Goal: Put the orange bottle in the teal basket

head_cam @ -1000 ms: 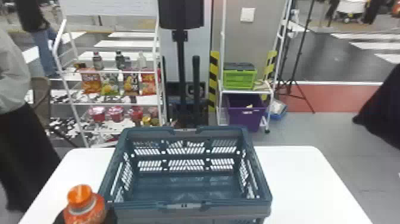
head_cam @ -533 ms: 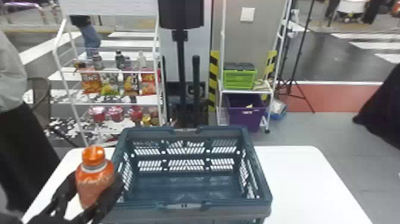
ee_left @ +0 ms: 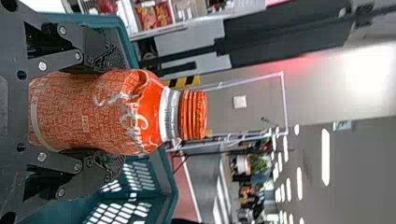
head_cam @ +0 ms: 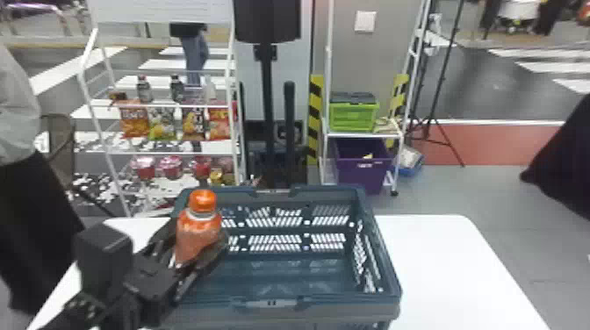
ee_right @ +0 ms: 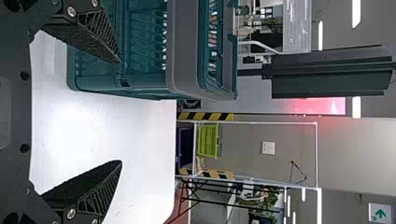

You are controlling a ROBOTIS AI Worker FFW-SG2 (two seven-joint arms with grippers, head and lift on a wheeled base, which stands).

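Our black two-fingered left gripper (head_cam: pixel 197 237) grips the orange-capped, orange-wrapped bottle (head_cam: pixel 199 226) upright, at nearly ten o'clock on the rectangular teal plastic basket (head_cam: pixel 281 303); we hold our black two-fingered right gripper (ee_right: pixel 120 112) wide open.

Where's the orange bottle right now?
In the head view, the orange bottle is upright between the left gripper's fingers, at the left side of the teal basket.
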